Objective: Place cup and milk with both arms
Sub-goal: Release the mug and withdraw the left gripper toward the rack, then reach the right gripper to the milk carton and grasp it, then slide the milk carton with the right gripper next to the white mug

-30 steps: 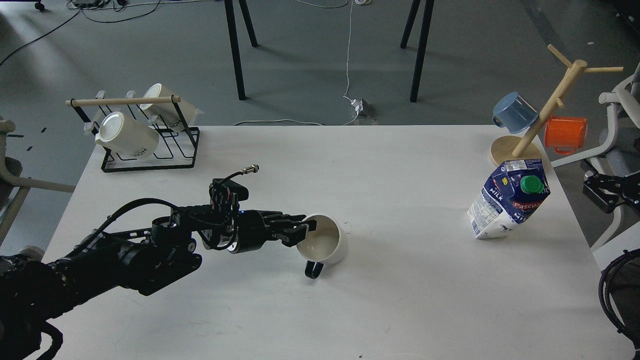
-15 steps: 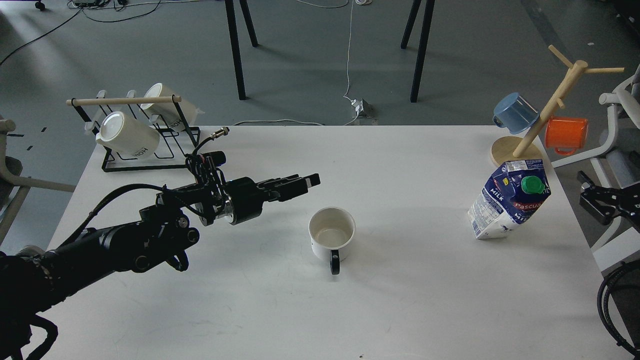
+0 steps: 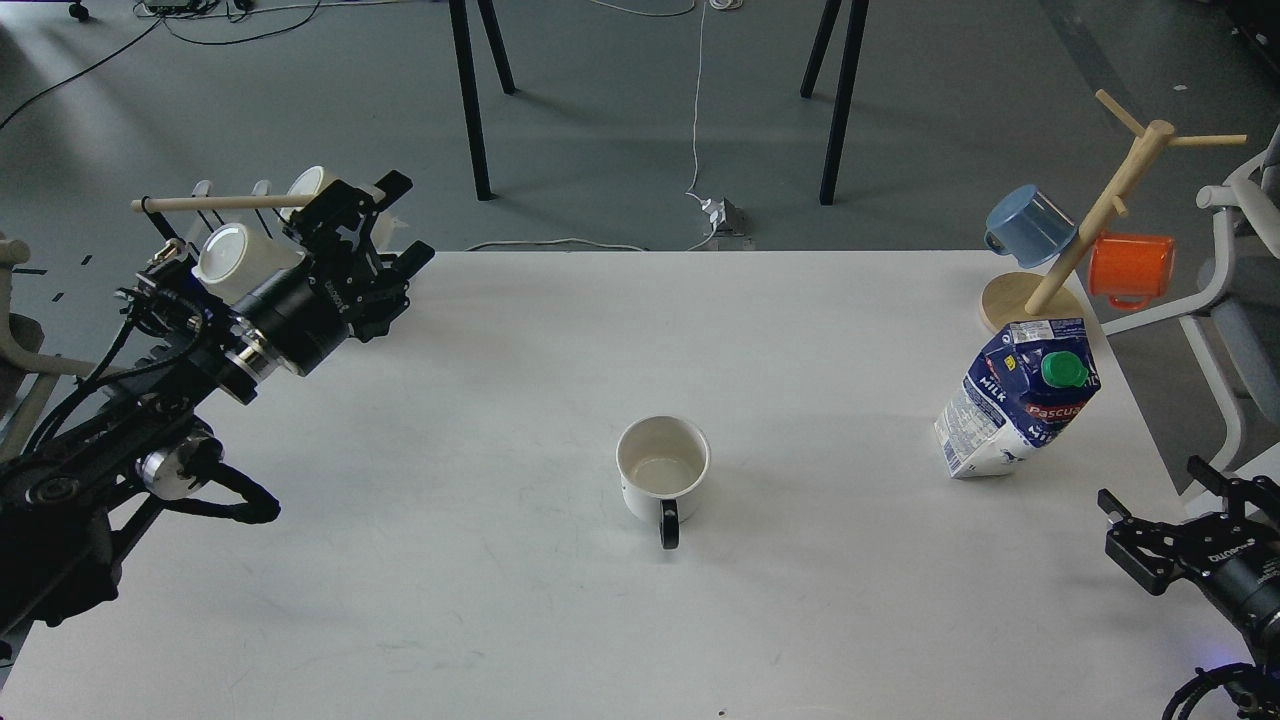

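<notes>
The cup (image 3: 662, 470), a white mug with a black handle toward the front, stands upright and alone at the table's middle. The milk (image 3: 1020, 400), a blue and white carton with a green cap, stands at the right of the white table (image 3: 820, 620), upright. My left gripper (image 3: 410, 217) is open and empty, raised at the far left in front of the mug rack, well away from the cup. My right gripper (image 3: 1155, 487) is open and empty at the table's front right edge, below the milk and apart from it.
A black wire rack (image 3: 300, 318) with a wooden bar holds two cream mugs (image 3: 245, 262) at the back left, partly behind my left arm. A wooden mug tree (image 3: 1090, 225) with a blue mug (image 3: 1030, 225) and an orange mug (image 3: 1132, 268) stands at the back right.
My left gripper let go of the cup's rim and drew back up to the far left. The cup went from tilted to upright. My right gripper came down to the front right edge.
</notes>
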Robot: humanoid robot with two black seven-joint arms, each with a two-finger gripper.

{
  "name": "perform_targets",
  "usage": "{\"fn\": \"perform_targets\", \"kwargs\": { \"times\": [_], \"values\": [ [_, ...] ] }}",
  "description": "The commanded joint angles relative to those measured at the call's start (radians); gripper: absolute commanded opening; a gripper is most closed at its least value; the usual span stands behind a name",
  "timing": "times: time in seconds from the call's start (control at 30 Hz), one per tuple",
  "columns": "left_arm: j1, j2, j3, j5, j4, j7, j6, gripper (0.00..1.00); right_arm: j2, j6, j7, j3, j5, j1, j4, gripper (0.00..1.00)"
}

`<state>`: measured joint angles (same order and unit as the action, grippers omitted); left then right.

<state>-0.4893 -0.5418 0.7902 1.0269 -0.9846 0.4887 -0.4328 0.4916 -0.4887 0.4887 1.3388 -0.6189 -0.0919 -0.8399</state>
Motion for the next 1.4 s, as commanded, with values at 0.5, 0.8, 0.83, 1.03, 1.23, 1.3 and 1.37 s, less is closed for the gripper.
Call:
{"fn": "perform_targets", "kwargs": {
  "times": [0.5, 0.8, 0.83, 1.03, 1.23, 1.3, 1.37],
  "values": [
    [0.121, -0.035, 0.063, -0.014, 0.001, 0.000, -0.015, 0.99, -0.044, 0.000, 0.000, -0.046, 0.013, 0.099, -0.005, 0.99],
    [0.143, -0.038, 0.061, -0.011, 0.006, 0.000, -0.015, 0.99, -0.080, 0.000, 0.000, -0.087, 0.018, 0.144, -0.002, 0.99],
    [0.144, -0.038, 0.061, -0.011, 0.007, 0.000, -0.015, 0.99, -0.085, 0.000, 0.000, -0.087, 0.018, 0.149, -0.002, 0.99],
    [0.153, -0.038, 0.061, -0.011, 0.014, 0.000, -0.003, 0.99, -0.116, 0.000, 0.000, -0.086, 0.016, 0.164, -0.002, 0.99],
    [0.164, -0.038, 0.061, 0.015, 0.014, 0.000, 0.008, 0.99, -0.143, 0.000, 0.000, -0.061, 0.014, 0.172, 0.005, 0.94],
    [0.166, -0.038, 0.061, 0.025, 0.014, 0.000, 0.009, 0.99, -0.143, 0.000, 0.000, -0.061, 0.014, 0.170, 0.002, 0.80],
    [0.166, -0.038, 0.061, 0.027, 0.015, 0.000, 0.012, 0.99, -0.143, 0.000, 0.000, -0.063, 0.014, 0.167, 0.002, 0.63]
  ]
}}
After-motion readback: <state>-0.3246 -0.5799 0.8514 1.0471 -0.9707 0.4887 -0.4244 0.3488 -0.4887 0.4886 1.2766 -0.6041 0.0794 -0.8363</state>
